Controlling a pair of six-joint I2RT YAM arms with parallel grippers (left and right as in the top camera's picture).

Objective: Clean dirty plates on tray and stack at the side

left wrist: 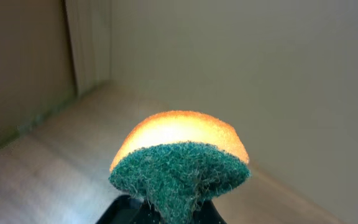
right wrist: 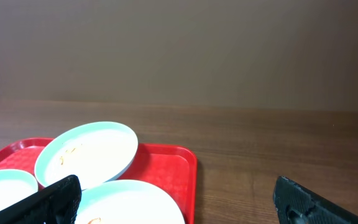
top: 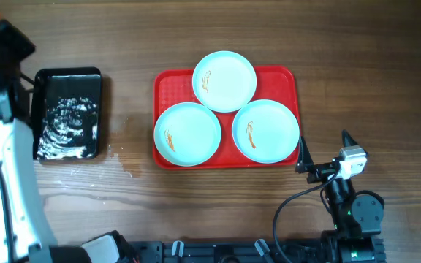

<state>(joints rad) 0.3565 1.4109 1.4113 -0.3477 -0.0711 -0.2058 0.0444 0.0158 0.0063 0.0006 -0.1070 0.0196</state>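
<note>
Sponge [left wrist: 180, 165], orange with a green scouring face, sits closest to the lens, clamped between the fingers of the left gripper [left wrist: 166, 210]. Black tray [top: 67, 113], glossy with whitish streaks, lies at the left of the desk [top: 357, 66]. Red tray [top: 287, 79] lies at centre and carries all three plates: front-left plate [top: 188, 133], rear plate [top: 224, 80] and front-right plate [top: 266, 130]. Each bears orange smears, and they crowd edge to edge. Rear plate overhangs the rim. Right gripper [top: 323, 147] stands just beside the red tray's front-right corner, fingers spread wide, holding nothing.
</note>
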